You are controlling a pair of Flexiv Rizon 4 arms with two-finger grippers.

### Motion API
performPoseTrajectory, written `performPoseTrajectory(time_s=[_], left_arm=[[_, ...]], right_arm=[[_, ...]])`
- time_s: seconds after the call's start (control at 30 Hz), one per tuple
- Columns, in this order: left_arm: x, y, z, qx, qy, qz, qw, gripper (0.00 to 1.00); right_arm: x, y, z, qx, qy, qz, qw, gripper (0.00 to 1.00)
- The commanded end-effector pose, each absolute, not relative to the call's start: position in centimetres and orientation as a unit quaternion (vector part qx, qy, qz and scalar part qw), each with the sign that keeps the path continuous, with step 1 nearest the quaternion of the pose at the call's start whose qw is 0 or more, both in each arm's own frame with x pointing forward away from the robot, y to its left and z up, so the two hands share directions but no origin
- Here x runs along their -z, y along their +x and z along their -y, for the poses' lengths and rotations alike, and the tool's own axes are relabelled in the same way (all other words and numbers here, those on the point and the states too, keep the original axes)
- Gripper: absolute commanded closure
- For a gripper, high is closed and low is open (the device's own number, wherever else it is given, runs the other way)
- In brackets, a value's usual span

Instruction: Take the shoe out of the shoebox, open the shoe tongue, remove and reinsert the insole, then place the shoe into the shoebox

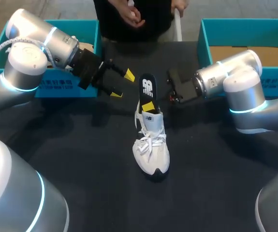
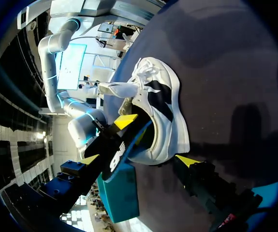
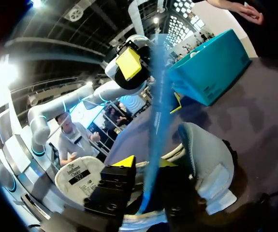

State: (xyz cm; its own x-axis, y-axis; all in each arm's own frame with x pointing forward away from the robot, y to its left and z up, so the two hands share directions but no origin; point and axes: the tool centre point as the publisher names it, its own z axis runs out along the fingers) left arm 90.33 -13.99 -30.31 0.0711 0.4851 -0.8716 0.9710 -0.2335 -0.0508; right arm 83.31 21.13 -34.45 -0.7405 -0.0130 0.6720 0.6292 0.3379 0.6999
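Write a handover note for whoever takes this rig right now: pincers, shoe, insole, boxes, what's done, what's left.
Left pincer: open, empty, above the black table between the left teal box and the shoe's heel.
Right pincer: opening around the black foam insole, which sticks half out of the heel opening.
White lace-up sneaker: on the table, midway between the left box and the right teal box.
Done: shoe unboxed.
Left: finish the insole (I cannot tell whether it is coming out or going in), then box the shoe.

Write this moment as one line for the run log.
shoe: upright on table | insole: partly out of shoe | right hand: opening around insole | left hand: open, empty
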Motion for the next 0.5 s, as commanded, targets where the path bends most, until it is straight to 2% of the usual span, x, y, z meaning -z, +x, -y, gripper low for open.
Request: performPoseTrajectory(time_s=[0.03,0.5], left_arm=[[30.4,90.4,14.1,0.411,0.669,-0.543,0.297,0.0],[30.4,90.4,14.1,0.411,0.669,-0.543,0.297,0.0]], right_arm=[[33.7,83.0,-21.2,0.538,-0.206,0.765,0.287,0.59],[32.3,82.9,-21.1,0.532,-0.216,0.772,0.271,0.58]])
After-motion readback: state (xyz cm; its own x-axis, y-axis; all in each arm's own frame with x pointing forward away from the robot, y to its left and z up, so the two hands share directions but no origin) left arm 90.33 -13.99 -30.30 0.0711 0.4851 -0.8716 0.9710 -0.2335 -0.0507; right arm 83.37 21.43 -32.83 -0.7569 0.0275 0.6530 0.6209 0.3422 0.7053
